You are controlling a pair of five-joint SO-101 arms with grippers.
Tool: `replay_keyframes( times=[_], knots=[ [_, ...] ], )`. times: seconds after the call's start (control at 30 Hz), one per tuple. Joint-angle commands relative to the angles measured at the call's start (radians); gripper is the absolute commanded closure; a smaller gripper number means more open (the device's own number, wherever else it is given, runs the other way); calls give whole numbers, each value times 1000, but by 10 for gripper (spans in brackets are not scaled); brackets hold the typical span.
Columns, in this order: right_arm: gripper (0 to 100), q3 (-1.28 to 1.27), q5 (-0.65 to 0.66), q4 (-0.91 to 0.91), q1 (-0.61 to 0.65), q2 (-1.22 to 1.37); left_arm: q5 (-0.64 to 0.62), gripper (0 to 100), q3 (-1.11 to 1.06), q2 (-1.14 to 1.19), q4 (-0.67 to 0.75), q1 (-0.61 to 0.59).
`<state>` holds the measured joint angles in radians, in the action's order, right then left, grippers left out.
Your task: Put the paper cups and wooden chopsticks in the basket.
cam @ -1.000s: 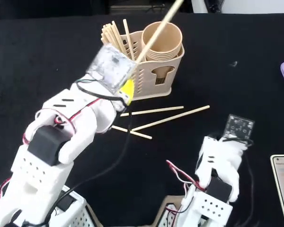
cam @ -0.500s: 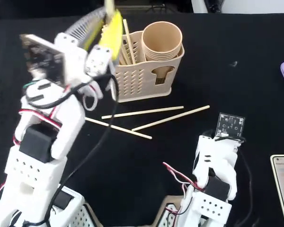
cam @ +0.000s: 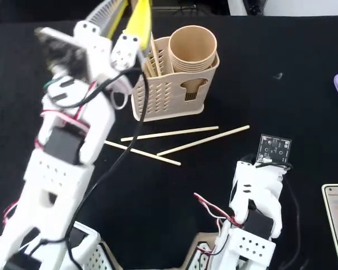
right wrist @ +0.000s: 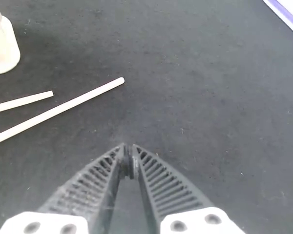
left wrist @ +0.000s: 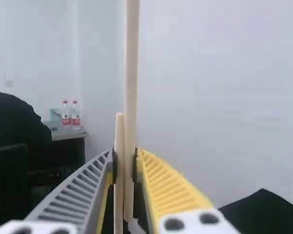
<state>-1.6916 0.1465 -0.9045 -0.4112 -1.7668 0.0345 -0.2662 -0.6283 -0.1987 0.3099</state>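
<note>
The left gripper (left wrist: 124,158) is clenched on 2 held chopsticks (left wrist: 132,73), which run out past its fingertips (1 reaches much farther than the other). In the high view that arm is raised beside the far-left corner of the basket (cam: 174,93). The basket stands on the black table (cam: 281,101). Stacked cups (cam: 192,48) fill its right compartment and stored chopsticks (cam: 152,53) its left. 3 loose chopsticks (cam: 169,134) lie on the table just in front of it. The right gripper (right wrist: 128,163) is closed on nothing, low over the table near their ends.
</note>
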Motion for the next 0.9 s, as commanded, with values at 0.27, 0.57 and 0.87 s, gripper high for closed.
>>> replay_keyframes(
  times=[0.27, 0.57, 0.87],
  knots=[
    [986, -1, 6, 21, 12, -8, -98, 970, 58, 173, 25, -21],
    [986, -1, 6, 20, 12, -8, -100, 970, -108, 184, 25, -51],
    [986, -1, 6, 20, 12, -8, -176, 970, -219, 192, 26, -50]
  ],
)
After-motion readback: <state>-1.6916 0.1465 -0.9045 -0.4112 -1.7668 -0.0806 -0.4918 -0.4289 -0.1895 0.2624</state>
